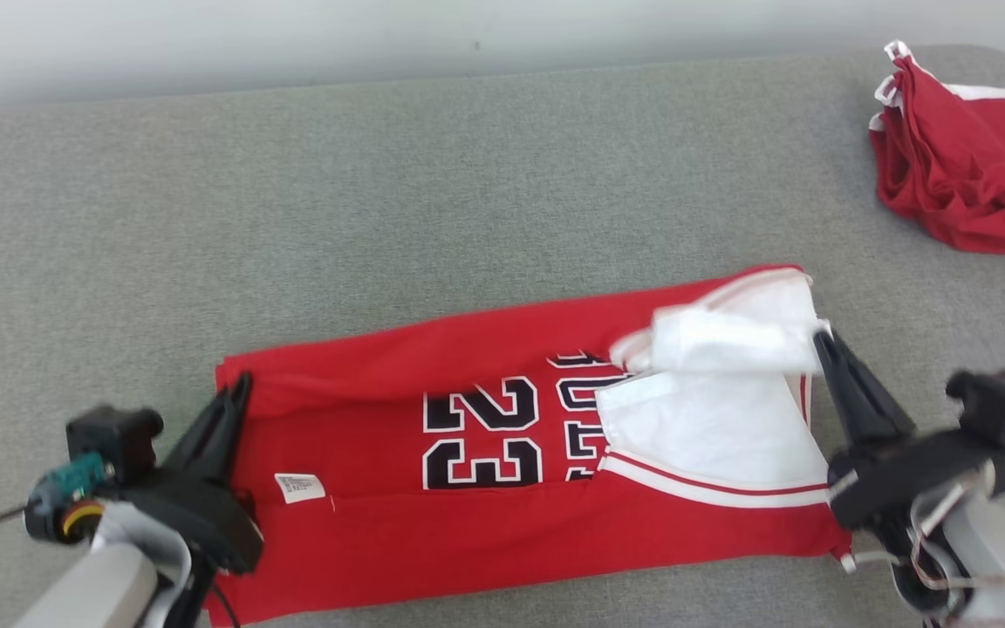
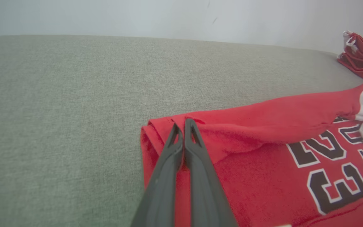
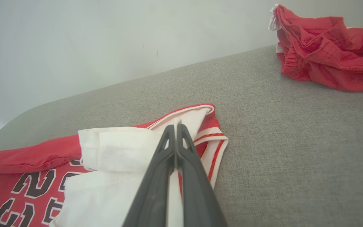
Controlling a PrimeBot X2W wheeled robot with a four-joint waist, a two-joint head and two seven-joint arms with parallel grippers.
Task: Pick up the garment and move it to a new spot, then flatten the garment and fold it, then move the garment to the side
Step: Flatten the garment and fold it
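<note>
One soft red jersey (image 1: pixel 468 523), oblong, folded | white lining (image 1: pixel 712 427) | grey woven surface (image 1: pixel 380 218)

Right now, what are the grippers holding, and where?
The jersey: the left gripper pinches its folded hem corner, the right gripper the edge of its white lining.

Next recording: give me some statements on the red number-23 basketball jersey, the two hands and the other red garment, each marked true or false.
1. The left hand and the right hand both have their fingers shut. True.
2. The red basketball jersey with the number 23 lies on a grey fabric surface. True.
3. The left hand is at the jersey's white-trimmed end. False: it is at the plain red end; the right hand is at the white end.
4. The crumpled red garment lies on top of the jersey. False: it lies apart, at the far right corner.
5. A white label shows on the jersey near the left hand. True.
</note>
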